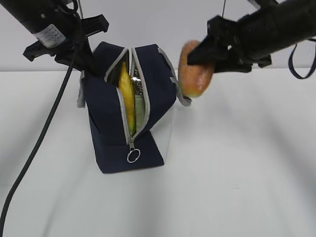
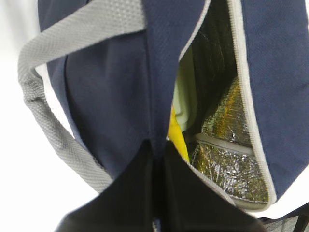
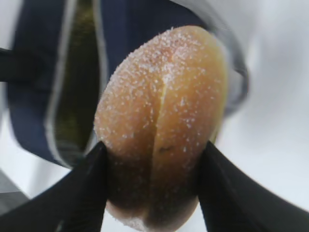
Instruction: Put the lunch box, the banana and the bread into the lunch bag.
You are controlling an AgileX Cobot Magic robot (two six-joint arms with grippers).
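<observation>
Holding the bread (image 1: 196,69) aloft, the right gripper (image 1: 200,55) is clamping the roll between both fingers, just beside the lunch bag (image 1: 106,123) and above the table (image 1: 237,173). The left gripper (image 2: 157,203) is pinching the bag's left side with jaws closed tight, keeping the zip mouth parted. The banana (image 1: 128,96) is standing on end inside the opening, with the lunch box (image 2: 185,92) showing pale green behind it. Step in hand, judging by this: the final item. The next move is calling for carrying the roll over the slot and lowering it. Obstructing: a narrow gap, the upright banana, and the grey strap handle (image 2: 53,121) alongside.
</observation>
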